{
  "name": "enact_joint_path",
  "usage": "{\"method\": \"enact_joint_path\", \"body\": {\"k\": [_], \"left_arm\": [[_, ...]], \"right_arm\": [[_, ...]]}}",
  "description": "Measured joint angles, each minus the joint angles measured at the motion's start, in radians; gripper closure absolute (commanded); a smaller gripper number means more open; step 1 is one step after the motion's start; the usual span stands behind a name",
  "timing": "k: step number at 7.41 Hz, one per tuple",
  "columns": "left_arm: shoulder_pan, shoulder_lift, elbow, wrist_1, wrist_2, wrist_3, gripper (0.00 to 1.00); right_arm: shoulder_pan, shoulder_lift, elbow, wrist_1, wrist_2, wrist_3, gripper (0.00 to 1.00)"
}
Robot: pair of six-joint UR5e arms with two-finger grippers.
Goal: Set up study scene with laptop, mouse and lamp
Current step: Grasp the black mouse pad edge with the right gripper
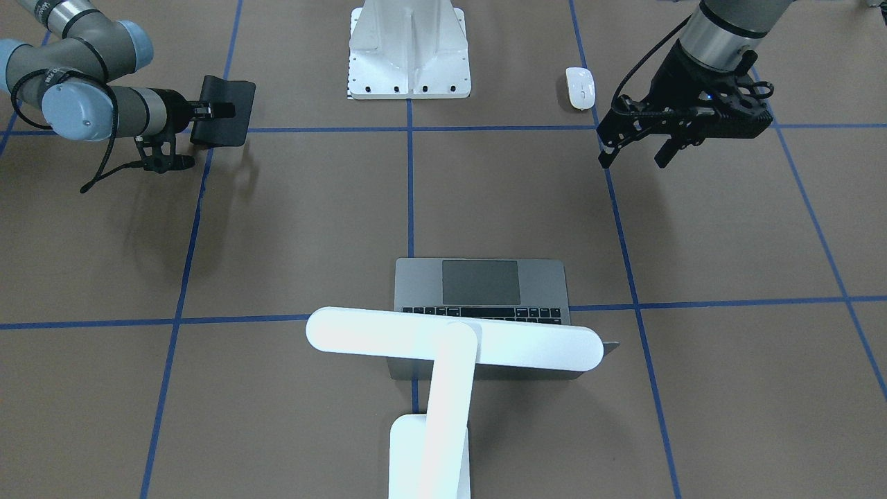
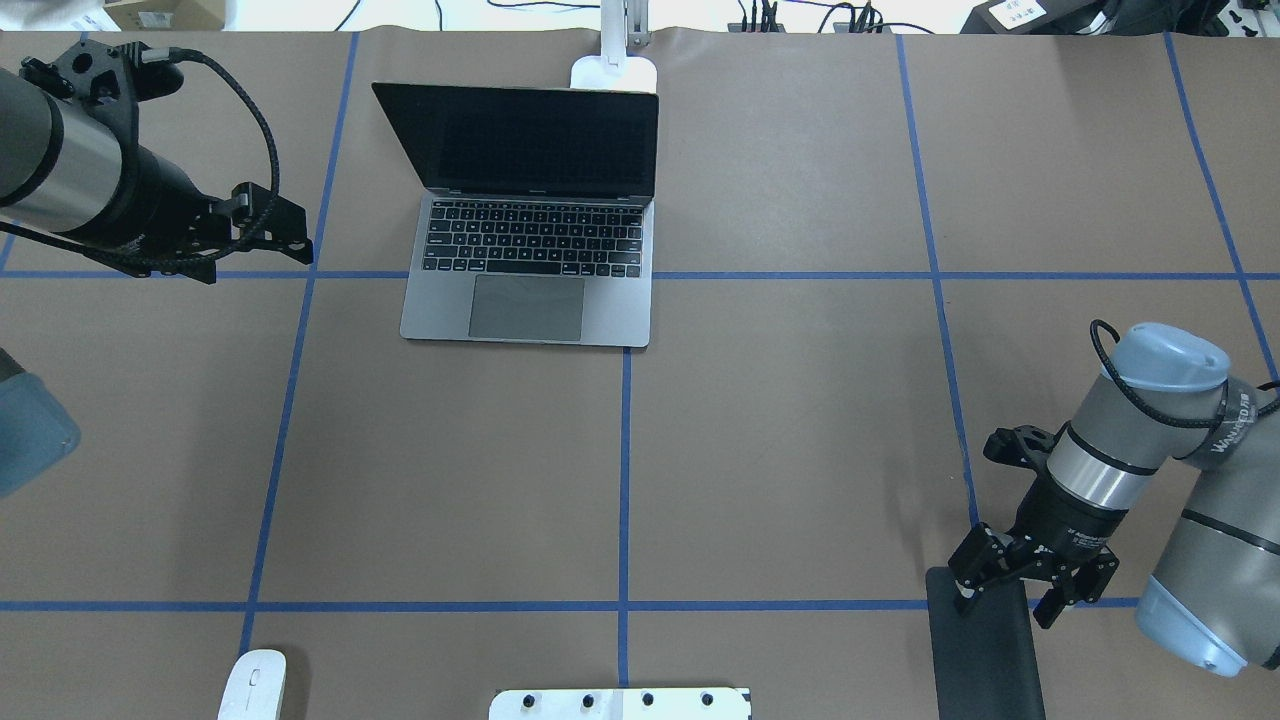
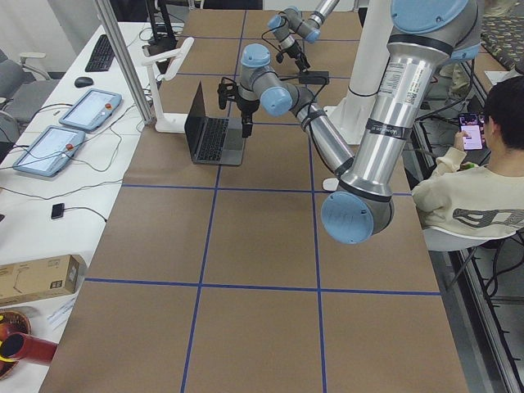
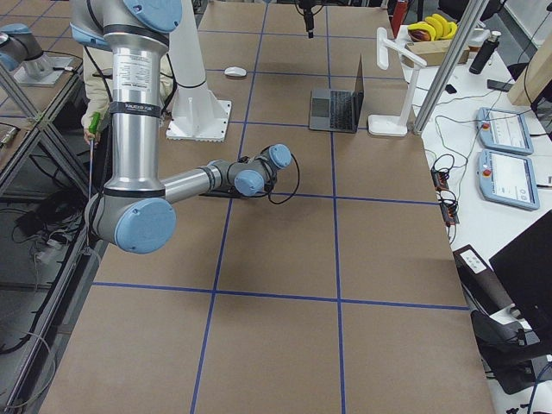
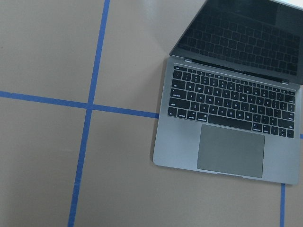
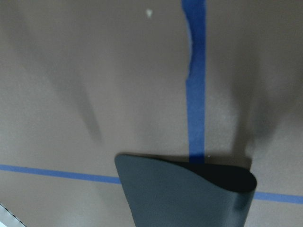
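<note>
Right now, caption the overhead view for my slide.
Open laptop before lamp; right gripper open by black mat.

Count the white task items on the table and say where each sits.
2. The mouse lies by the robot's near-left edge, beside the pedestal mount; the lamp stands behind the open laptop.

A space-grey laptop (image 2: 527, 228) with black keys, a glossy white mouse (image 2: 252, 684), a white lamp (image 1: 443, 367) — all shown on brown paper (image 2: 780, 430) gridded with blue tape.

Laptop (image 2: 527, 215) open, dark screen; lamp (image 1: 443, 346) behind; mouse (image 1: 580, 87) well apart.
</note>
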Motion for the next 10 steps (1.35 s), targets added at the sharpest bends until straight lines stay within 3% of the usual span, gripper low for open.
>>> {"method": "enact_joint_path", "body": {"k": [3,5,7,8,10], "left_arm": [[-0.001,0.001,0.002,0.001,-0.005,0.023,0.0],[-0.001,0.001,0.003,0.001,-0.007,0.026,0.0],[-0.001,0.0,0.002,0.001,-0.007,0.027,0.0],[-0.001,0.0,0.001,0.001,-0.007,0.027,0.0],[-0.001,0.0,0.0,0.001,-0.008,0.027,0.0]], "right_arm": [[-0.04,-0.024,0.002,0.0,-0.04,0.001,0.01],[-0.044,-0.029,0.003,-0.001,-0.045,0.002,0.52],[-0.045,-0.038,0.004,-0.002,-0.046,0.003,0.94],[-0.045,-0.041,0.004,-0.002,-0.046,0.003,1.0],[-0.043,-0.048,0.009,-0.002,-0.046,0.003,1.0]]}}
